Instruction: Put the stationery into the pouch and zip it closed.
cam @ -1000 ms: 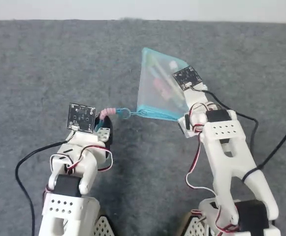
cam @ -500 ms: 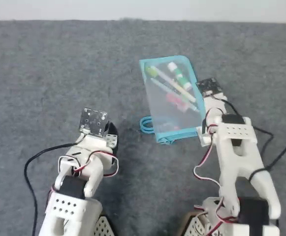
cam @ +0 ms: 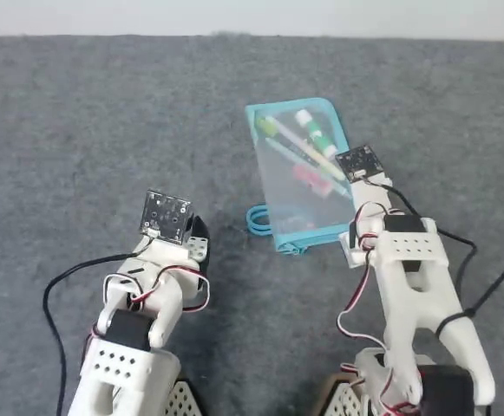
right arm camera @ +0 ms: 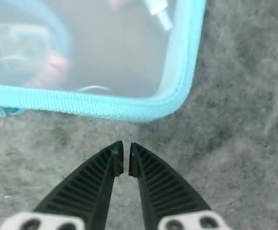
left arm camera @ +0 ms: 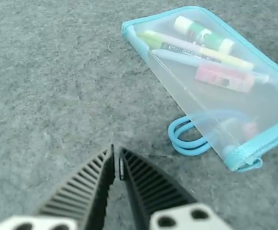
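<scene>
1. High view: the pouch (cam: 299, 173) lies flat on the grey counter (cam: 87, 113). Pens (cam: 297, 144) and a glue stick (cam: 314, 128) are tucked inside, and its blue pull loop (cam: 258, 221) trails off one corner.
2. Left wrist view: the left end effector (left arm camera: 117, 160) sits near that loop but apart from it, jaws pinched narrow, gripping nothing.
3. Right wrist view: the right end effector (right arm camera: 126, 158) hovers just beside the pouch's corner, jaws almost together and empty. The teal zip edge (right arm camera: 81, 103) looks sealed there.
4. Zipping looks finished. The next move likely calls for a check of the zip's end, then backing away.
</scene>
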{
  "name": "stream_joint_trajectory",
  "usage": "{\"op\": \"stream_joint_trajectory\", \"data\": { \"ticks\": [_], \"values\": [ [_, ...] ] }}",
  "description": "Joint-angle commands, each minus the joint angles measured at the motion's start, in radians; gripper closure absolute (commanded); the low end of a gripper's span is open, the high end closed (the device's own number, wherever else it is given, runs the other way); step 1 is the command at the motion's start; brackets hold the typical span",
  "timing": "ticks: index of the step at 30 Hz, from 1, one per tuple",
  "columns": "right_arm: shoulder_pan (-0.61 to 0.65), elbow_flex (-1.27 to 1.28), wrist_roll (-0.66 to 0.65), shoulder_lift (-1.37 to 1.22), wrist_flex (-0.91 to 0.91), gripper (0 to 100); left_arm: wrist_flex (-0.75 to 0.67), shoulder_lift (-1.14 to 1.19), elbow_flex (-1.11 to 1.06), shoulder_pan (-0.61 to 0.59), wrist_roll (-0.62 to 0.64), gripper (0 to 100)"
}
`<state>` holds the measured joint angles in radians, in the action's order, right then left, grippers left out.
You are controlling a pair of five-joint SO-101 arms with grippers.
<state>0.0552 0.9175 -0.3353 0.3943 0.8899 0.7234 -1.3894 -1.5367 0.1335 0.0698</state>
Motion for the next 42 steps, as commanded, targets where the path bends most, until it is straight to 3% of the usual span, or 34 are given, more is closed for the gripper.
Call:
{"op": "stream_joint_trajectory", "data": {
  "ticks": [1,11,17,24,34,39,42],
  "values": [
    [0.008,-0.012,-0.003,0.050,-0.016,99.3,-0.034,0.003,0.021,0.008,0.012,99],
    [0.010,-0.058,-0.003,0.051,-0.016,99.2,-0.034,0.003,0.021,0.008,0.012,99],
    [0.031,-0.259,0.031,0.038,-0.067,99.2,-0.035,0.003,0.021,0.008,0.011,99],
    [0.105,-0.319,0.083,-0.015,-0.372,99.2,-0.052,0.003,0.015,0.008,0.011,99],
    [0.082,-0.353,0.087,-0.493,-0.881,99.2,-0.051,0.003,0.013,0.008,0.011,99],
    [0.082,-0.416,0.081,-0.667,-0.888,99.2,-0.054,0.003,0.005,0.008,0.011,99],
    [0.082,-0.454,0.080,-0.702,-0.753,99.2,-0.054,0.003,0.007,0.008,0.011,99]
  ]
}}
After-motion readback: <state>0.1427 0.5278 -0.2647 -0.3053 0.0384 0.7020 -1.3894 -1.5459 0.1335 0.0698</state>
